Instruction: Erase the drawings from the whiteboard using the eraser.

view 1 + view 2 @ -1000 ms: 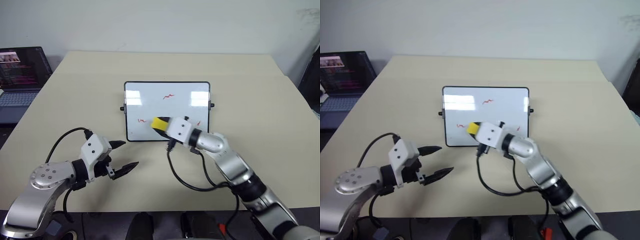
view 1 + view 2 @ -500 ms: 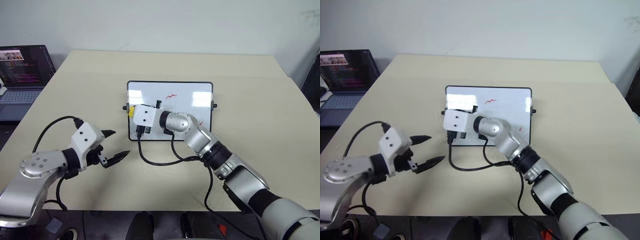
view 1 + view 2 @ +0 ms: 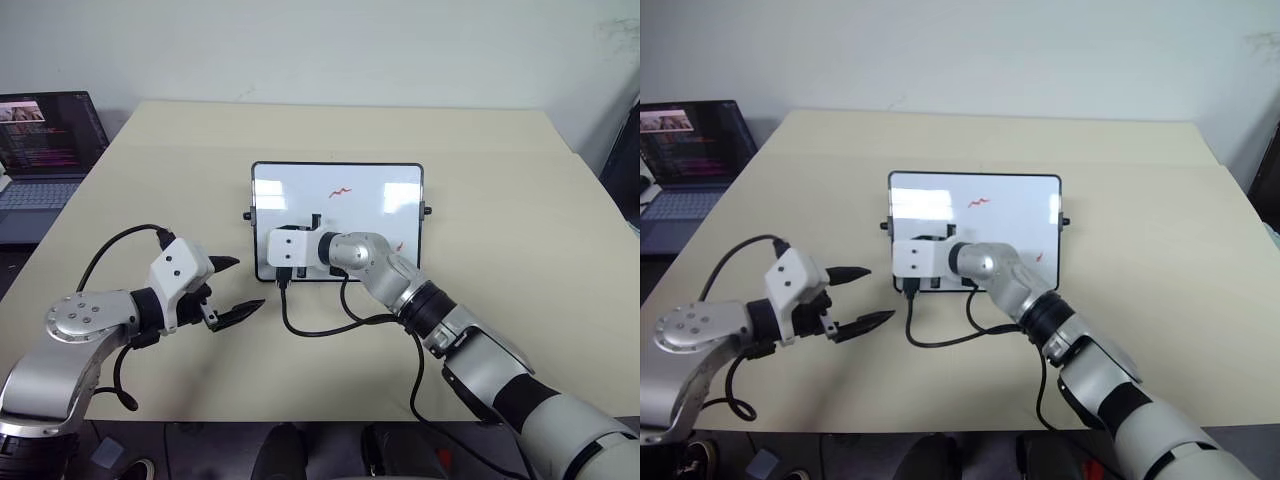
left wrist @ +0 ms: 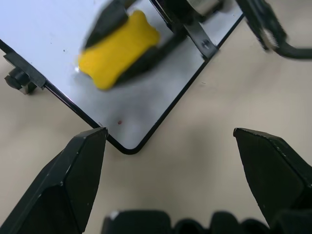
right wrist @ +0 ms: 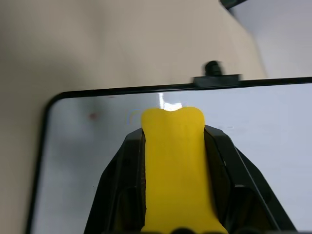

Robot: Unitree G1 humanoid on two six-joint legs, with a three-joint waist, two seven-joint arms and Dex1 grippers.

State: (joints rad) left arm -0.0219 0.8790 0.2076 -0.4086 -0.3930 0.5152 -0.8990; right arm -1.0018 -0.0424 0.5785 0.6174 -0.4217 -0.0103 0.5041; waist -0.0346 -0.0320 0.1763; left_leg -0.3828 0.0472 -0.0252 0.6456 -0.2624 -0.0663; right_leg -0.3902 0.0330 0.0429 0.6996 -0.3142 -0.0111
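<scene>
Two red drawings (image 3: 341,192) mark the whiteboard (image 3: 375,185); no writing legible.

- Beige table (image 3: 500,190), matte top, faint seam across the far part.
- Open dark laptop (image 3: 40,150) off the table's far-left corner, lid up, screen lit with lines of text, grey keyboard deck showing.
- Plain pale wall (image 3: 330,45) behind the table.
- Dark object at the far right edge, partly cut off, can't identify.

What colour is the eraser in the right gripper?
Yellow. The eraser shows best in the right wrist view, clamped between the right gripper's black fingers.
</scene>
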